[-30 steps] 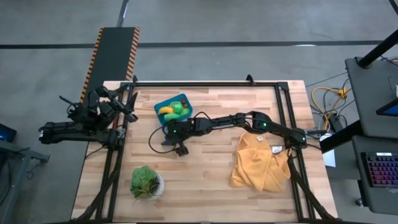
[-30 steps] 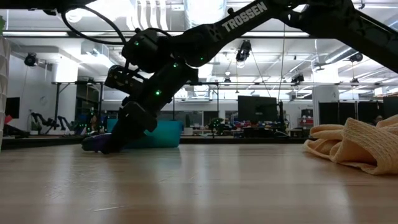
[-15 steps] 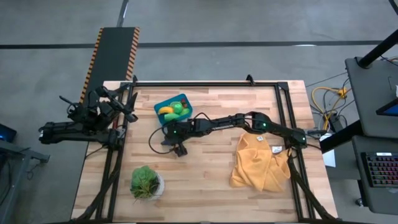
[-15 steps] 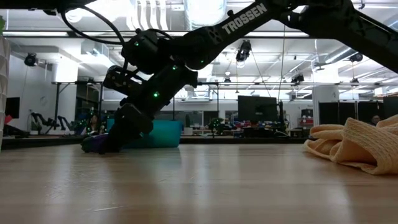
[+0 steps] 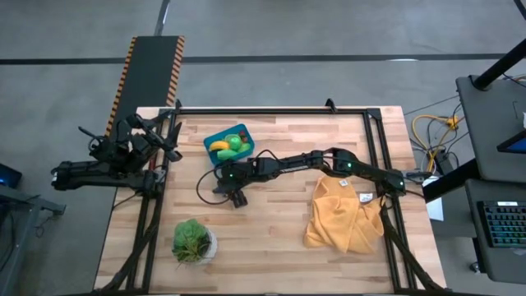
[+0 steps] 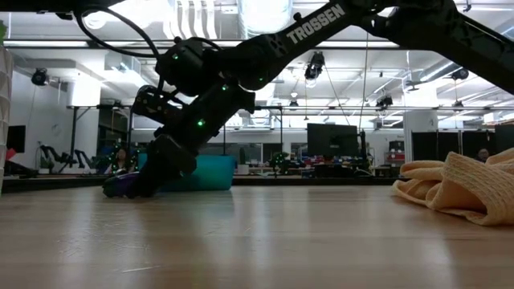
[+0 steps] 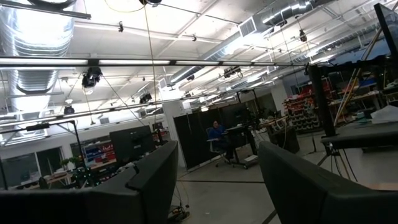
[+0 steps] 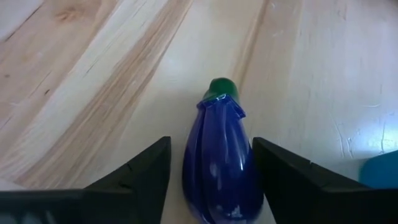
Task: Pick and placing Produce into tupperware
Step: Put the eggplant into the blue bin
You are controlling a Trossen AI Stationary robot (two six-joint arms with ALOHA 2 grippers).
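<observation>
The table [image 5: 329, 131] carried a yellow cloth [image 5: 341, 215] near the right arm's base, a potted plant [image 5: 193, 240] at the near left, and the tub [image 5: 215, 136] toward the far left, with a banana [image 5: 219, 148] and a green piece [image 5: 236, 142] already in it. The left arm waited off the table's left edge, its gripper [image 7: 214, 180] half open and holding nothing. The right arm reached across the middle, its gripper [image 8: 211, 168] low over the eggplant [image 8: 221, 158], fingers [image 8: 140, 171] straddling it with a gap on one side only, not clamped on it. The eggplant lay flat on the wood just in front of the tub, its long axis running along the gripper's reach, green stem end pointing away from the wrist. The skin looked smooth and rounded, so the eggplant might squirt forward out of the fingers as they pinch, or roll aside if one finger touches first.
</observation>
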